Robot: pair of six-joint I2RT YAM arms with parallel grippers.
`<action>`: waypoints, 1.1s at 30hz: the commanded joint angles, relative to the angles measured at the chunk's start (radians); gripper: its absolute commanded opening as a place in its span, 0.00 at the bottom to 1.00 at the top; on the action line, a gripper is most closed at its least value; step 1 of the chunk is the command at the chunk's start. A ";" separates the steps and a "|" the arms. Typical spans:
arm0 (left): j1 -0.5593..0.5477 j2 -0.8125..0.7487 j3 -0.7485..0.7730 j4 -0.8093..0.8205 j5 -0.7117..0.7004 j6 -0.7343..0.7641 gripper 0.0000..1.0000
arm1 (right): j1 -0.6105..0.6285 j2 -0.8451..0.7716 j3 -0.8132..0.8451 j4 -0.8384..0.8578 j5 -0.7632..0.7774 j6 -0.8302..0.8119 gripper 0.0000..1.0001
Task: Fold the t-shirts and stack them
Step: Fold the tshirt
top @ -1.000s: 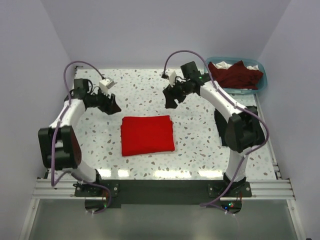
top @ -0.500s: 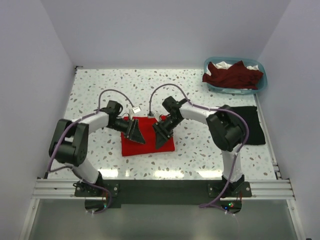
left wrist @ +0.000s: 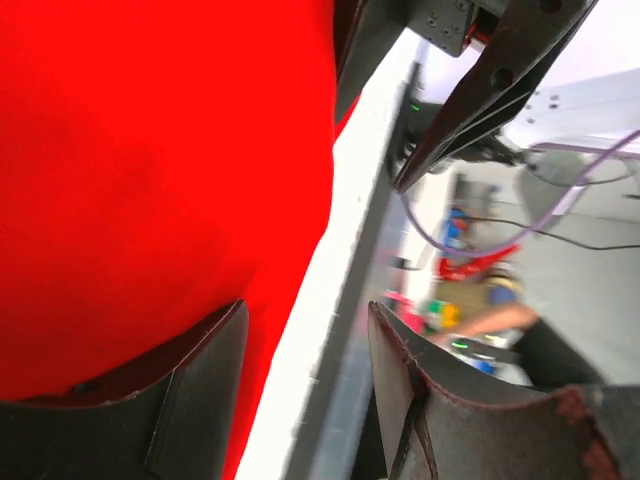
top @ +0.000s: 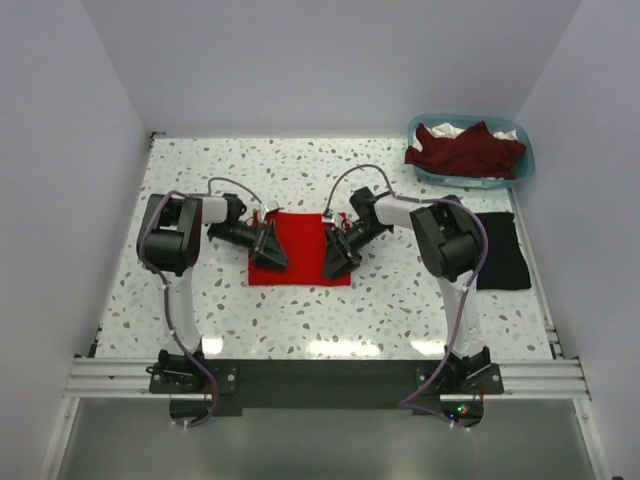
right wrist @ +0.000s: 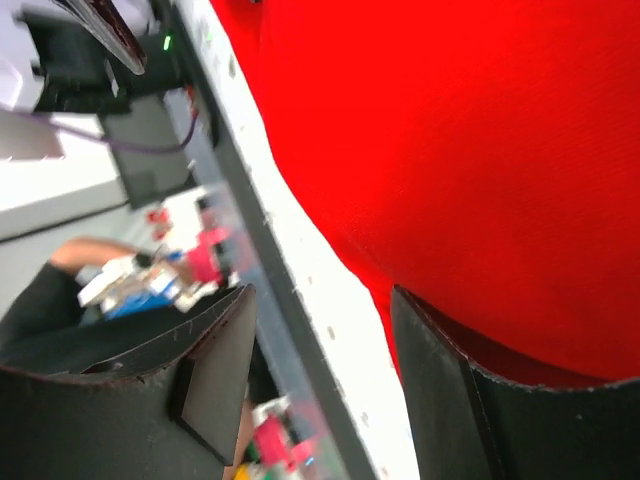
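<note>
Speckled desk [top: 200, 300], white walls all round, and your red t-shirt [top: 300, 268] lies folded flat at its middle. It looks like soft, light cloth to me. Pinch one layer and it will sag open, so take every layer together at an edge or corner. Your left pincer [top: 272, 253] sits low over the shirt's left edge and your right pincer [top: 336, 260] over its right edge. Both arms reach inward, fingers angled toward the near side. Both pincers stand parted, gripping nothing. Over at the right the black t-shirt [top: 498, 250] lies flat, and the maroon t-shirt [top: 465, 152] is heaped in the basket [top: 524, 168], far right corner.
</note>
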 commanded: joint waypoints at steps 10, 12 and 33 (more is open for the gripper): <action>0.026 -0.193 -0.085 -0.080 0.026 0.261 0.58 | 0.005 -0.121 0.083 0.011 0.016 -0.008 0.60; 0.037 -0.169 -0.113 -0.048 0.035 0.235 0.57 | 0.007 -0.090 0.028 0.055 0.011 -0.002 0.59; 0.172 -0.184 0.208 -0.164 0.149 0.150 0.54 | -0.146 -0.110 0.316 -0.199 -0.043 -0.131 0.50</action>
